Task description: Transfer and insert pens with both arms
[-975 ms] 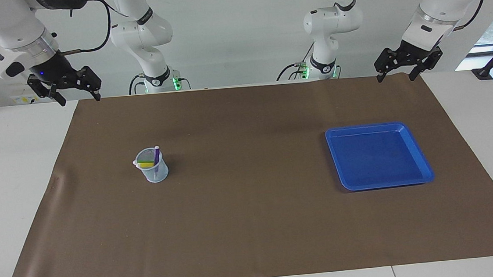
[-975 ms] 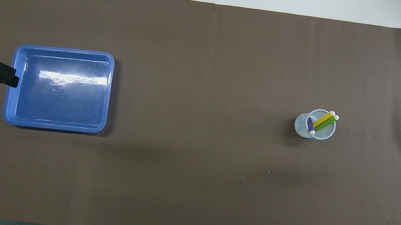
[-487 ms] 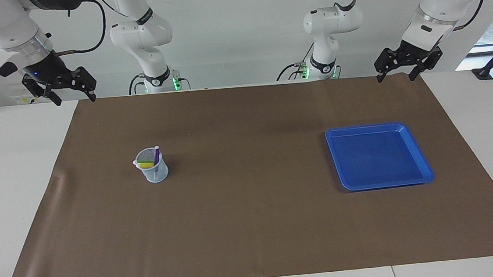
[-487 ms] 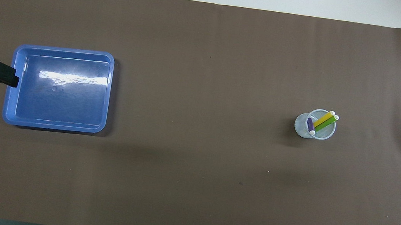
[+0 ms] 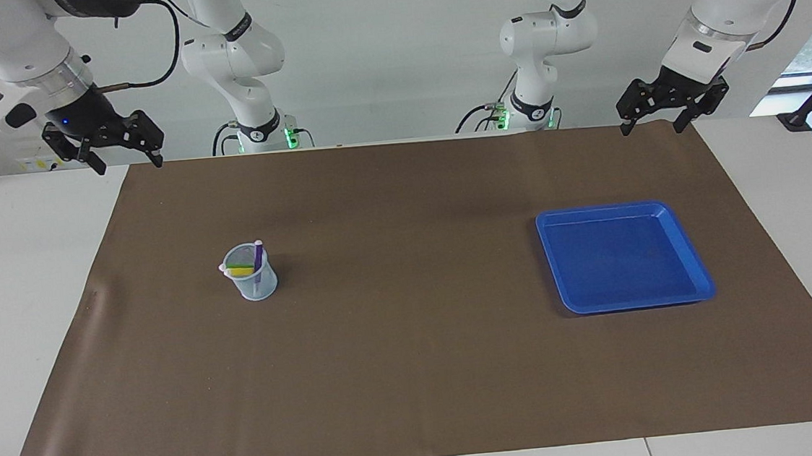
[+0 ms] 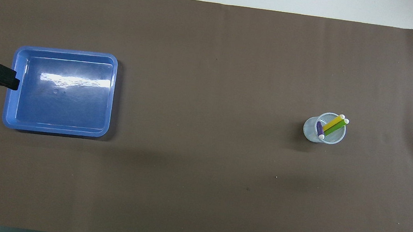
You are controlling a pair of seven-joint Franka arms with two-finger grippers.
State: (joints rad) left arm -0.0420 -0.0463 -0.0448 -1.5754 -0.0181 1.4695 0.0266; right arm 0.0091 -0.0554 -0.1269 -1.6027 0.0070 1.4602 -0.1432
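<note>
Purple, yellow and green pens (image 5: 252, 265) leaning in a pale mesh cup (image 5: 254, 283) on matte brown paper (image 5: 417, 372), glossy blue tray (image 5: 699, 274) empty, left gripper (image 5: 648, 125) and right gripper (image 5: 127, 163) raised over the desk's left and right ends, jaws wide, holding nothing, white walls

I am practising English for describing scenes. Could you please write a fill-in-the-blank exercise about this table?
1. All three pens stand in the pale mesh ____.
2. The blue tray holds ____.
3. Tray and cup rest on a ____ mat.
4. The left gripper and the right gripper both have ____ jaws.

Missing words: cup; nothing; brown; open
</note>
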